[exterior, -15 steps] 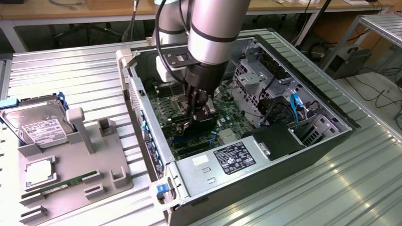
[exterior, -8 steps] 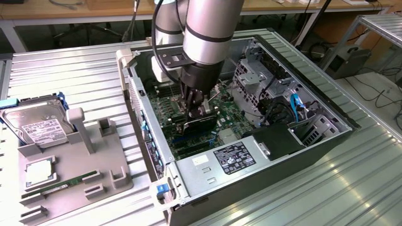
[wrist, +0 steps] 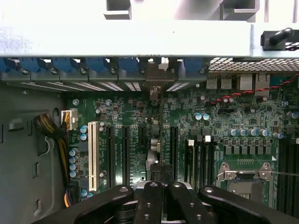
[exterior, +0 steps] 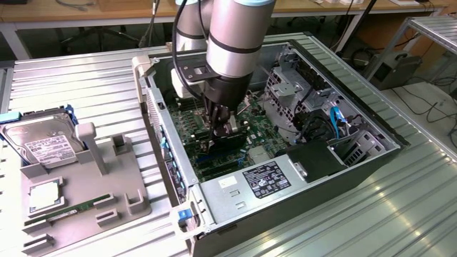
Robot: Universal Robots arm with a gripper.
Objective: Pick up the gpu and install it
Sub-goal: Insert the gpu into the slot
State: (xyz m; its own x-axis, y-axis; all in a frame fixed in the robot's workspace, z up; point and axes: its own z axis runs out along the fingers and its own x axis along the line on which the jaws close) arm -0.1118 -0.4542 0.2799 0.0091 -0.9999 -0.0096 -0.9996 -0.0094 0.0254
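One open computer case [exterior: 357, 101] lies on its side on the ribbed metal table [exterior: 400, 214], taking up the middle and the exterior view's right. At about nine o'clock from the case a grey parts holder [exterior: 78, 198] is seen, with a silver hard drive [exterior: 43, 140] lying in it and a green memory stick [exterior: 68, 211] lying near its lower edge.

Inside the case the green motherboard [wrist: 140, 140] is spread out, its row of expansion slots [wrist: 126, 154] running toward the rear wall at twelve o'clock in the wrist view. The arm is lowered into the case, and the gripper [exterior: 222, 126] is closed around the gpu [exterior: 232, 140], a thin dark card held on edge over the slots. In the wrist view the card is seen edge-on as a narrow line [wrist: 161, 135] running from the black fingers [wrist: 149, 200] toward the rear bracket opening.

Whether the card's edge is already seated in a slot cannot be told.

As a judgement, misalignment is the main risk: if the card is tilted or offset, its edge could be pressed against the slot wall or nearby capacitors [wrist: 72, 158], and its bracket could catch on the rear frame.
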